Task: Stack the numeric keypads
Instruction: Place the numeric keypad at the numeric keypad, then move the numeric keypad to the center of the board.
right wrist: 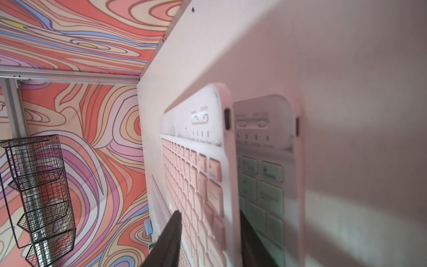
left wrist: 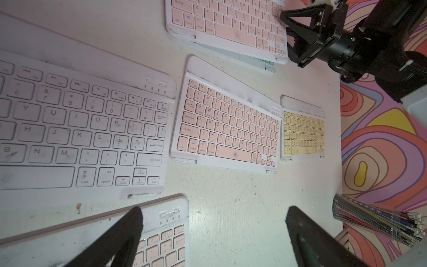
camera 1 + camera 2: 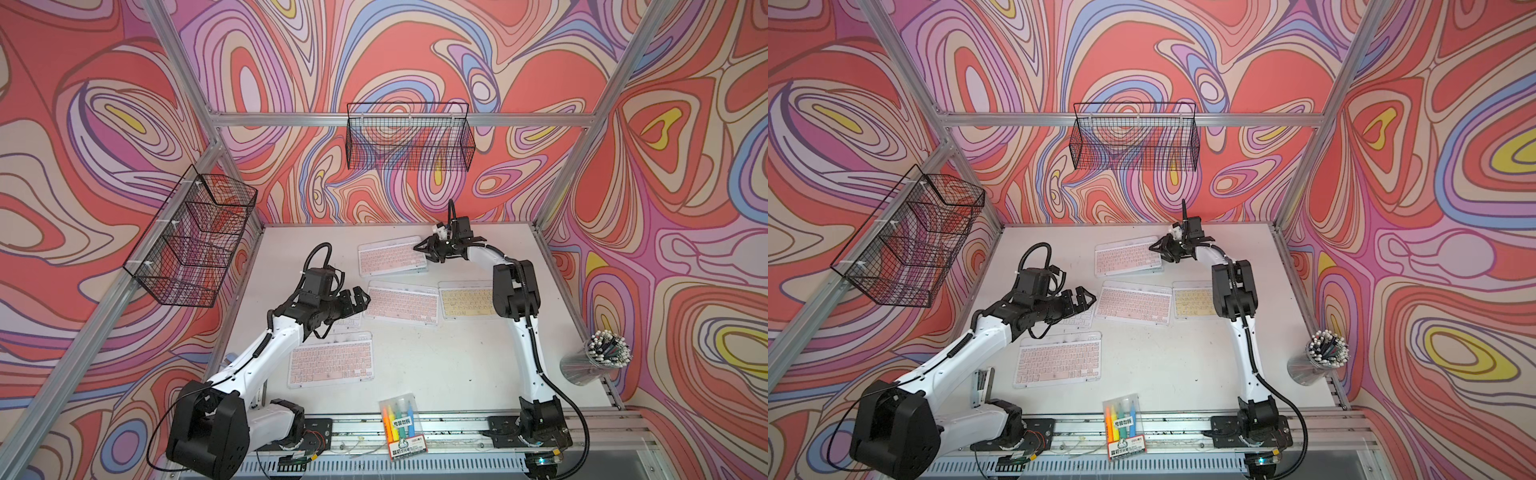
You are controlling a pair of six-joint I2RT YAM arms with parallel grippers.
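on the white surface [image 3: 457,365], the right hand [image 1: 209,215] has its fingers apart astride the edge of the far pink keypad [image 3: 390,255], which lies on the green keypad [image 1: 265,185], while the left hand [image 3: 362,302] hovers wide open above the white keypad [image 2: 80,129], beside the middle pink keypad [image 3: 402,302], near pink keypad [image 3: 330,359] and yellow keypad [image 3: 465,300].

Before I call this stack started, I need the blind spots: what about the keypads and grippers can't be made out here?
- White keypad: both top views, the left gripper covers most of it.
- Green keypad: left wrist view, only a strip shows under the far pink keypad.
- Yellow keypad: both top views, the right arm hides one end.
- Right gripper: whether it grips; right wrist view is blurred.
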